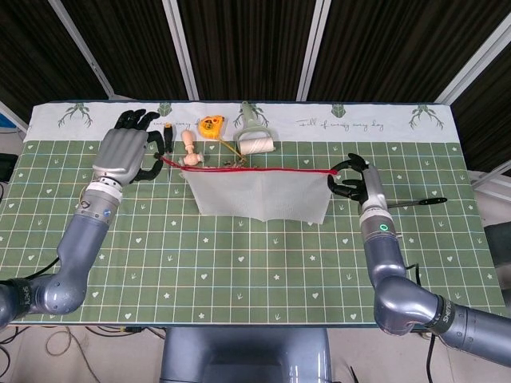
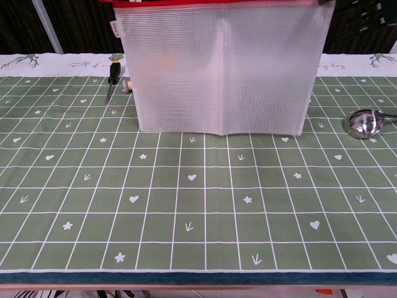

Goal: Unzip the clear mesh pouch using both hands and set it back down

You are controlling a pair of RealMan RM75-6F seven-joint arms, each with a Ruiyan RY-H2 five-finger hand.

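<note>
The clear mesh pouch [image 1: 259, 194] hangs above the green checked tabletop [image 1: 239, 263], stretched between the two hands by its red zipper edge [image 1: 255, 170]. The left hand [image 1: 126, 153] is at the far left, fingers mostly extended upward, and the red zipper line runs right up to it; it seems to pinch the pull end there, though the exact contact is too small to make out. The right hand [image 1: 349, 177] curls its dark fingers around the pouch's right top corner and holds it. In the chest view the pouch fills the upper middle, its bottom edge just above the cloth and its red top band at the frame's top.

Behind the pouch lie a small wooden figure [image 1: 190, 149], a yellow tape measure [image 1: 211, 125], and a roller with a pale handle [image 1: 255, 136]. A black-handled screwdriver [image 2: 112, 77] lies at the left, and a metal spoon [image 2: 365, 121] rests at the right. Along the tablecloth's white border runs cursive writing, reading roughly "Fill of energy every day" [image 1: 338, 124].
</note>
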